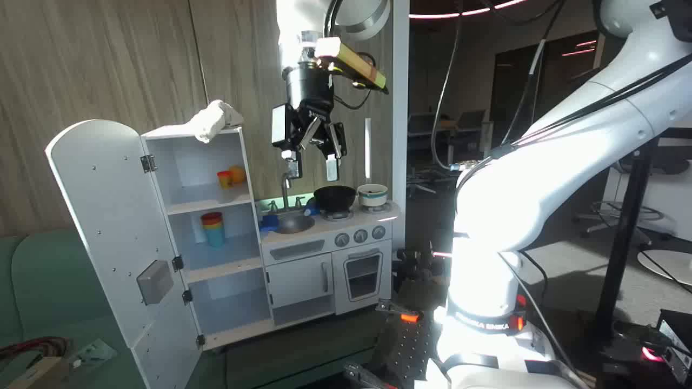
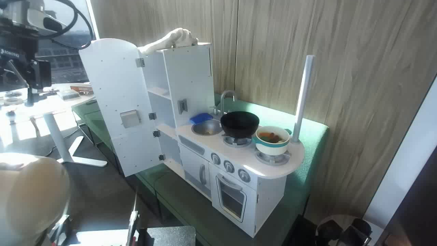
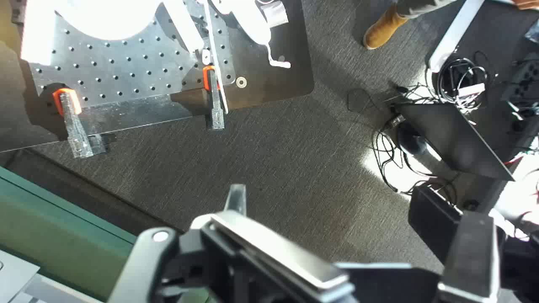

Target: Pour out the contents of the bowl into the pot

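Beside the wide, round black pot point(image 2: 239, 124), on the side away from the round silvery sink point(image 2: 205, 126), stood a round white bowl with a teal band point(image 2: 272, 150). Bowl and pot were very near; whether they touched I could not tell. Orange and dark green pieces point(image 2: 269, 137) lay in the bowl, so the pouring seemed not yet done. In an exterior view the black two-fingered pincer point(image 1: 312, 167) had its fingers spread with nothing between them. Judging by both exterior views, it hung higher than the pot and well apart from it; the wrist view showed dark grey carpet point(image 3: 269, 160) and neither pot nor bowl.

The step in hand, as I judged it, was the approach to the bowl. Done well, it called for staying above the pot's rim on the way in, then coming straight down with one finger inside the bowl's wall and one outside, on a stretch not facing the pot and clear of the upright pale grey post point(image 2: 303, 99) past the bowl. A firm pinch mattered, since a wall held at one spot could swivel. A straight lift before any sideways move would spare the pot a knock; then the bowl's lip wanted to come low over the pot's middle and tip slowly.
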Controlling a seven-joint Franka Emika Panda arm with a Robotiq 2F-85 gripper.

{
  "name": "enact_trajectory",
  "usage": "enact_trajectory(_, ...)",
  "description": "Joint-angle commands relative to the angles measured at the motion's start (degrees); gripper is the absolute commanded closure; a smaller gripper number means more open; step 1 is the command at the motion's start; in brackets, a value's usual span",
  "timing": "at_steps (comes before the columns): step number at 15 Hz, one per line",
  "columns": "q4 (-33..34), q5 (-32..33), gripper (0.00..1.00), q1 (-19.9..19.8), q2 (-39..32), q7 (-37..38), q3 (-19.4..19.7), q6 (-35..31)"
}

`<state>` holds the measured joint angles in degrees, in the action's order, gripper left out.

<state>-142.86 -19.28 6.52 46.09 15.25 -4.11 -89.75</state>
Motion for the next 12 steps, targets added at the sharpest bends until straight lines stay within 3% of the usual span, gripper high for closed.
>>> enact_trajectory(1,0.41,-0.81,0.0,-1.93,0.07,-1.01,-1.31,0.52)
enact_trajectory(7,0.86,-0.13,0.0,-2.82,0.3,-0.27,-1.44,-0.13)
enact_trajectory(10,1.17,2.05,0.0,-8.36,1.07,2.58,0.68,-1.87)
enact_trajectory(12,4.95,5.92,0.0,-13.13,-1.66,1.77,4.77,-0.75)
